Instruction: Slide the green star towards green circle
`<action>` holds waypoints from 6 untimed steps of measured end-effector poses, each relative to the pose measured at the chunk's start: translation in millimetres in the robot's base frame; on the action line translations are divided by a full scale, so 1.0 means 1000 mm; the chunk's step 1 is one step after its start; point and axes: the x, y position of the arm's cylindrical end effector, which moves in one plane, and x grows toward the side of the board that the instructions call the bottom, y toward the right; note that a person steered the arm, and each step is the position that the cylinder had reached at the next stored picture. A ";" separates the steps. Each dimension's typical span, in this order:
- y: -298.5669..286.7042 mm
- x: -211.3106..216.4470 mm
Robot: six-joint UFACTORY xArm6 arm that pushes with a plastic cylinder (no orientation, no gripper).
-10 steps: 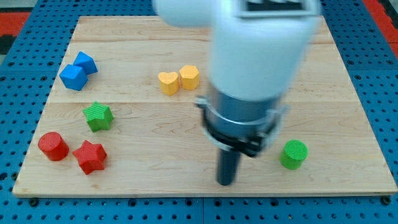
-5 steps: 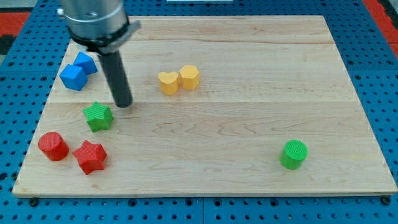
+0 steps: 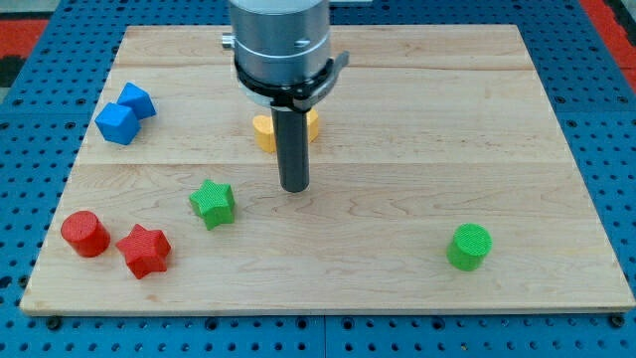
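The green star (image 3: 213, 203) lies on the wooden board (image 3: 397, 119), left of centre. The green circle (image 3: 469, 246) stands at the view's lower right, far from the star. My tip (image 3: 294, 187) rests on the board to the right of the star and slightly above it, apart from it, with a gap of about one block width. The arm's grey body (image 3: 280, 45) rises above the rod at the view's top.
Two yellow blocks (image 3: 262, 131) sit just above my tip, partly hidden by the rod. Two blue blocks (image 3: 123, 112) lie at the upper left. A red circle (image 3: 84, 234) and a red star (image 3: 144, 249) lie at the lower left.
The green star has moved right and slightly down from its earlier place. My tip has moved from beside the star's upper right to a spot further right, below the yellow blocks.
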 end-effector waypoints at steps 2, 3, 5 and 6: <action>-0.138 0.008; -0.106 0.034; 0.064 0.036; 0.017 0.031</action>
